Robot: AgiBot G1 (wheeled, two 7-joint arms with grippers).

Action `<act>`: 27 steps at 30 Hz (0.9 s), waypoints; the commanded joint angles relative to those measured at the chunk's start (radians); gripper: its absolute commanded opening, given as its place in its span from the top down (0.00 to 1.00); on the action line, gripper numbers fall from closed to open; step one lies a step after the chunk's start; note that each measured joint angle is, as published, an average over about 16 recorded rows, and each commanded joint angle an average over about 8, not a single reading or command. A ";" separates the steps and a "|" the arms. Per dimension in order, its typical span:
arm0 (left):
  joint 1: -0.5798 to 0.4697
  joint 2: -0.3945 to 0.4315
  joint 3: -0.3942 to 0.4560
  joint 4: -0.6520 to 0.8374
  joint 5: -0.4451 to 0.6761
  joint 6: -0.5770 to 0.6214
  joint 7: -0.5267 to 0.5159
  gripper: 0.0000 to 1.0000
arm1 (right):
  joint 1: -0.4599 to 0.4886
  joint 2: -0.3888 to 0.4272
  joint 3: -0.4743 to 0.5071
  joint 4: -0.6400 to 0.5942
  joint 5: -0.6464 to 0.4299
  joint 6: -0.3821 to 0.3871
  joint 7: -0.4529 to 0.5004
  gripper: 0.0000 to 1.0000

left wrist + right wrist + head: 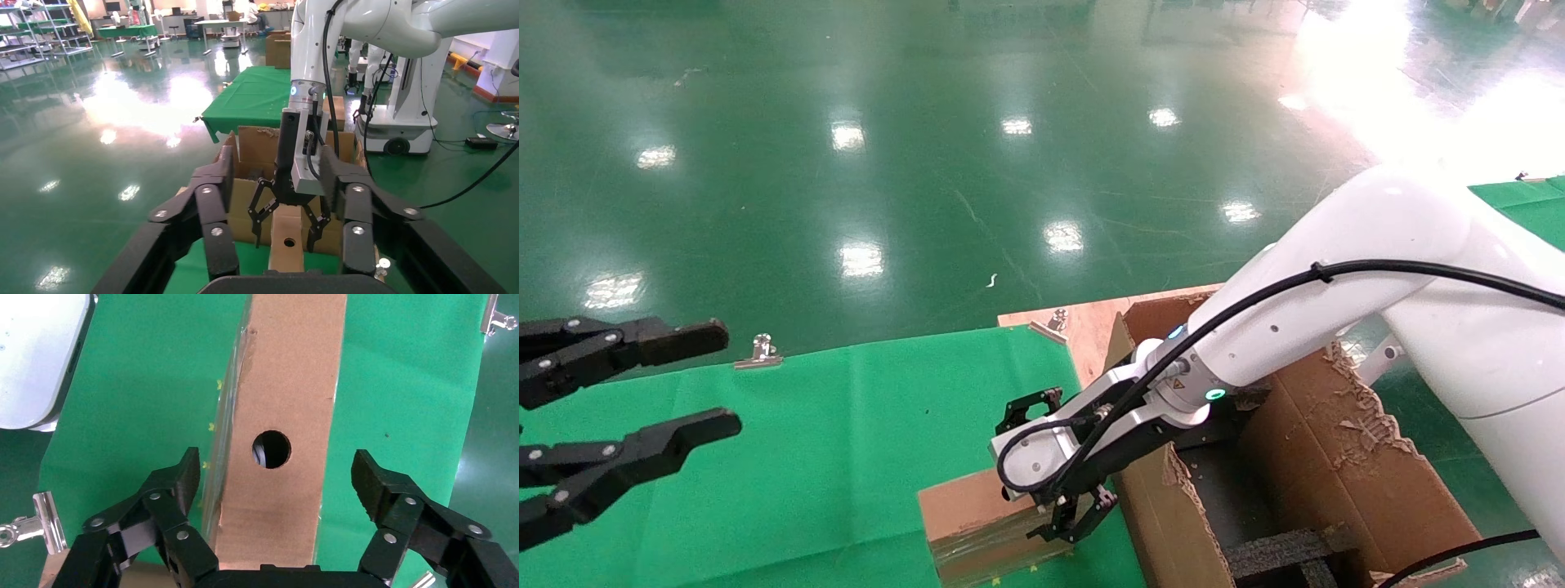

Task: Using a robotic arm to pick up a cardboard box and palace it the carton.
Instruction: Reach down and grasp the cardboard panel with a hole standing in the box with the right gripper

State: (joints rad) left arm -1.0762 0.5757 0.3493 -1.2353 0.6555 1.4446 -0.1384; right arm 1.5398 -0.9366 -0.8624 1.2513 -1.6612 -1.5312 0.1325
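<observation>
Above cardboard box (278, 435) — right gripper (275, 478), spread.

You face a glossy green floor (928, 163) mirroring rows of ceiling lights, with strong glare at far right. In the left wrist view you see metal shelves (30, 37) along one side and a table (257, 92) draped in green cloth.

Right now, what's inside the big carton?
In the carton, black foam lattice inserts show near the bottom. The right arm covers the far part, so that stays unseen.
</observation>
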 commanded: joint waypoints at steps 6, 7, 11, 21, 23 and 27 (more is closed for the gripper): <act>0.000 0.000 0.000 0.000 0.000 0.000 0.000 0.00 | -0.001 0.001 0.001 -0.001 0.002 -0.001 0.000 1.00; 0.000 0.000 0.000 0.000 0.000 0.000 0.000 0.00 | -0.001 0.001 0.001 -0.001 0.002 -0.001 0.000 1.00; 0.000 0.000 0.000 0.000 0.000 0.000 0.000 0.00 | -0.001 0.001 0.002 -0.001 0.002 -0.002 0.000 1.00; 0.000 0.000 0.000 0.000 0.000 0.000 0.000 0.00 | -0.002 0.002 0.002 -0.002 0.003 -0.004 -0.001 1.00; 0.000 0.000 0.000 0.000 0.000 0.000 0.000 0.00 | -0.002 0.002 0.003 -0.002 0.003 -0.004 -0.001 1.00; 0.000 0.000 0.000 0.000 0.000 0.000 0.000 0.00 | 0.001 0.002 0.005 -0.005 0.009 -0.005 -0.001 1.00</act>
State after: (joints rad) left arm -1.0762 0.5757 0.3493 -1.2353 0.6556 1.4446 -0.1385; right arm 1.5529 -0.9350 -0.8545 1.2399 -1.6469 -1.5398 0.1279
